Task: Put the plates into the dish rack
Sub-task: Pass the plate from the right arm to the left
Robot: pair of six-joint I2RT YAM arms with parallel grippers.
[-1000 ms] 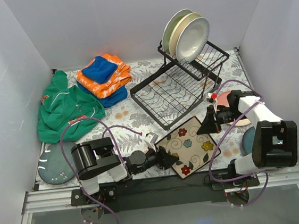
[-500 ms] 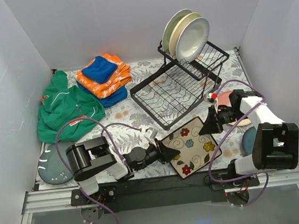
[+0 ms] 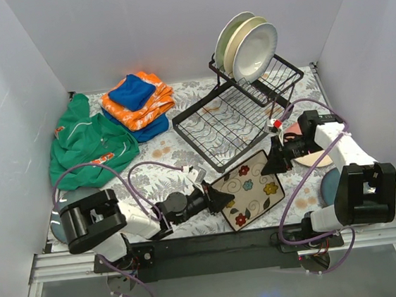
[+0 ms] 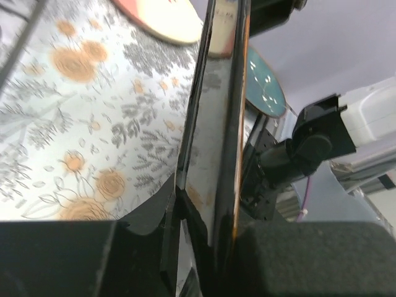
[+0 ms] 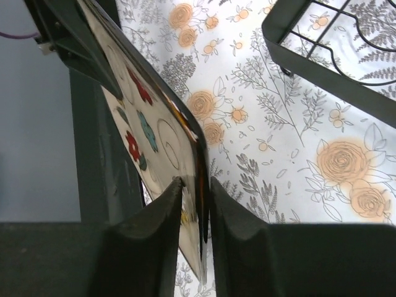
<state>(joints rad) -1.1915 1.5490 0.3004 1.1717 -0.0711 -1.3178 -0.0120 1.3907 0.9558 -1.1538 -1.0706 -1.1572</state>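
Top external view: your left pincer (image 3: pixel 216 200) and right pincer (image 3: pixel 273 163) are both pinching the square flowered plate (image 3: pixel 253 189), holding it tilted over the counter (image 3: pixel 163 152), near the dish rack (image 3: pixel 234 120).

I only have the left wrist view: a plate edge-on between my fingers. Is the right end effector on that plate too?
Observer: Yes. The right wrist view shows the right end effector clamped on the square flowered plate, on the side opposite the left end effector.
Operator: Anything in the dish rack yet?
Observer: Three plates stand upright in the raised upper section of the dish rack.
Operator: And the lower tray?
Observer: The top view shows no plates in its slots.
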